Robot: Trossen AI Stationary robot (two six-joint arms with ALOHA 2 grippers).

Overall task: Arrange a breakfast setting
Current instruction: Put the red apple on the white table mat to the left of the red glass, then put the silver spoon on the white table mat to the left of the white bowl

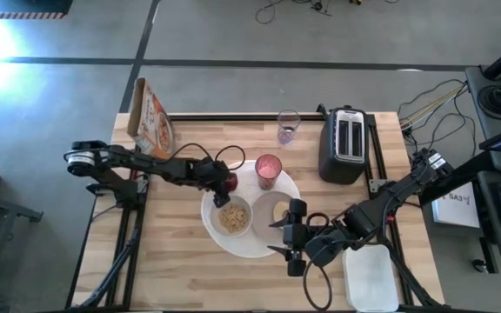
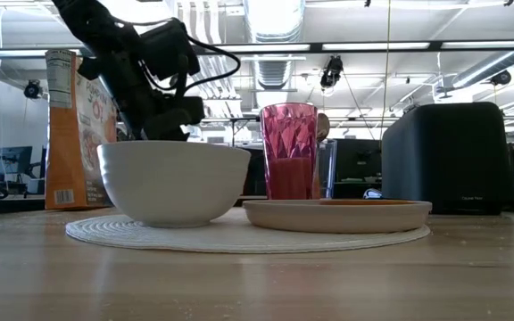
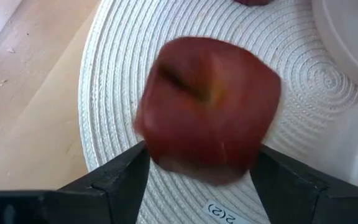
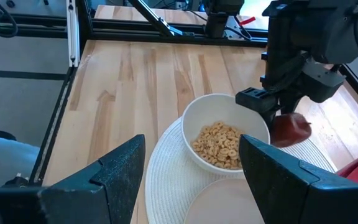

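One apple (image 3: 207, 109) is being released from the left gripper (image 3: 199, 168) above the mat (image 3: 114, 93). Right gripper (image 4: 191, 171) waits, spread wide and empty.

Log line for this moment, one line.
left gripper: opening, releasing red apple, above white mat | right gripper: open, waiting by small grey plate

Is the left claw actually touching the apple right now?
It is just letting go. In the left wrist view both fingers open around the red apple above the white mat; the right wrist view shows the left claw releasing it.
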